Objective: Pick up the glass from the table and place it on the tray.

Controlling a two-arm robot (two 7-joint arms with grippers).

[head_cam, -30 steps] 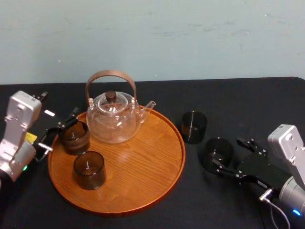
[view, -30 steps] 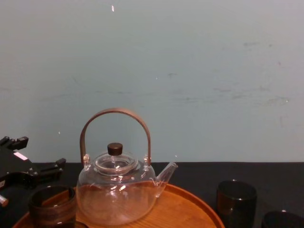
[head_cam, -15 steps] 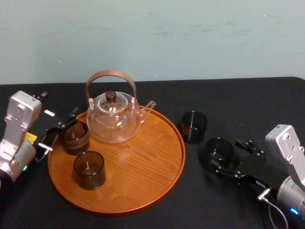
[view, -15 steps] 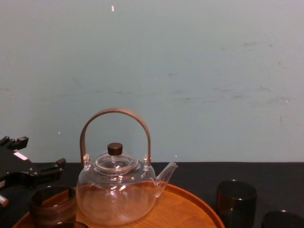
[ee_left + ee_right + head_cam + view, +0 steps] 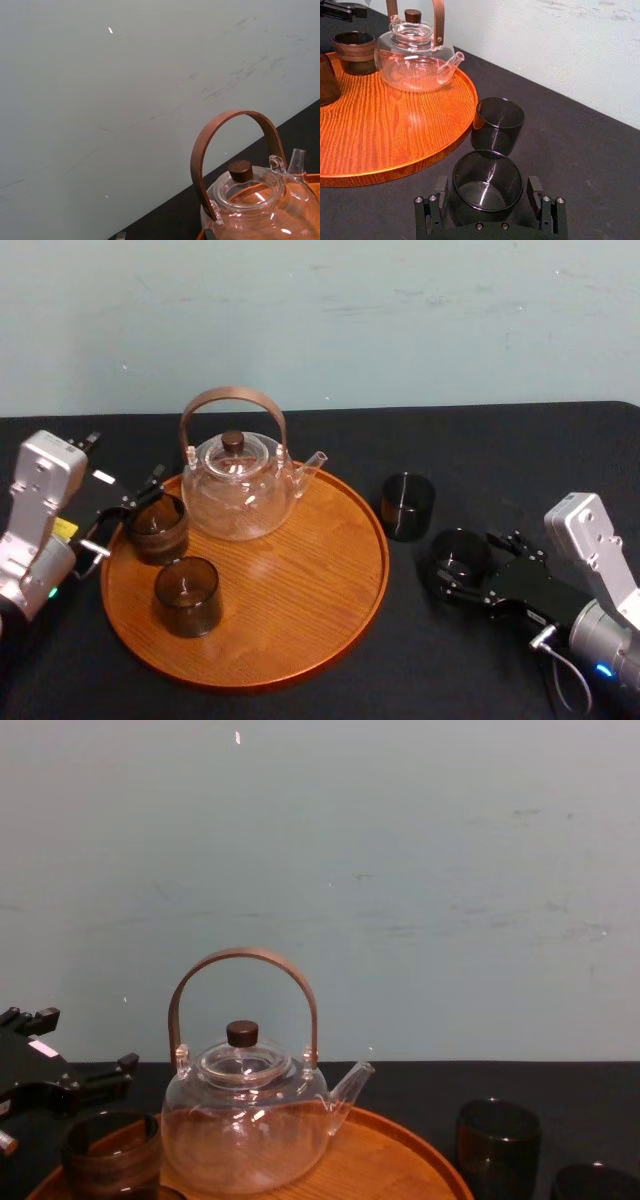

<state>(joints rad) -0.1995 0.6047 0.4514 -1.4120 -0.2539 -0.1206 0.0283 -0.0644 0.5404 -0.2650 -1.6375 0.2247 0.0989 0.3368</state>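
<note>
Now the right gripper, spread, straddles the glass at the tray's three o'clock to clench it; left gripper idles open at nine.

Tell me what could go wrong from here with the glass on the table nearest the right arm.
1. The right gripper straddles the near glass, jaws open; an uneven close could tip or slide it.
2. The second glass stands just beyond, beside the tray rim; a low carry could knock it.
3. The teapot and the left gripper crowd the tray's far left side; setting down there may collide.
</note>
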